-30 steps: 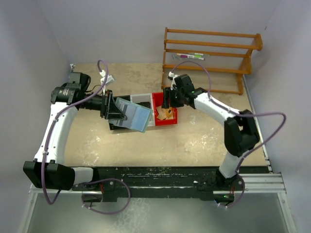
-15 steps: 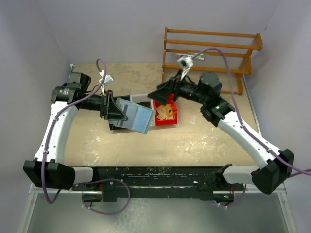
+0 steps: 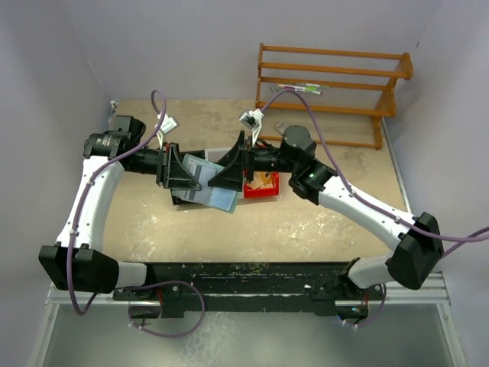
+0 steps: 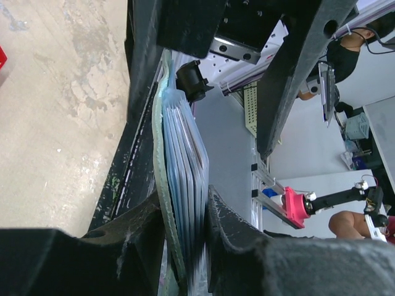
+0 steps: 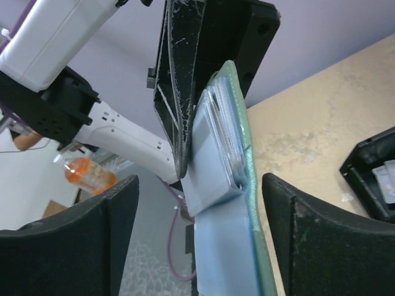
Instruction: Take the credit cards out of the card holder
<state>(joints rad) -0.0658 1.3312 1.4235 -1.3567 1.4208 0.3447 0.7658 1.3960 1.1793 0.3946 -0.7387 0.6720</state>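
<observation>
My left gripper [image 3: 186, 174] is shut on the grey-green card holder [image 3: 215, 193], holding it in the air above the bins. In the left wrist view the holder's green edge [image 4: 158, 154] and the light blue credit cards [image 4: 188, 157] are pinched between the two black fingers [image 4: 139, 237]. My right gripper [image 3: 229, 170] is open and has come up to the holder's free edge. In the right wrist view its jaws stand wide on either side of the credit cards [image 5: 216, 154] and the card holder [image 5: 248, 160], touching neither.
A red bin [image 3: 263, 187] with orange-brown bits lies under the right wrist, a grey-white bin [image 3: 221, 154] beside it and a black bin [image 5: 373, 176] below the holder. A wooden rack [image 3: 332, 84] stands at the back right.
The right arm has swung left from over the red bin to the card holder, and its jaws have opened wide. The left arm still holds the holder in the same place.
</observation>
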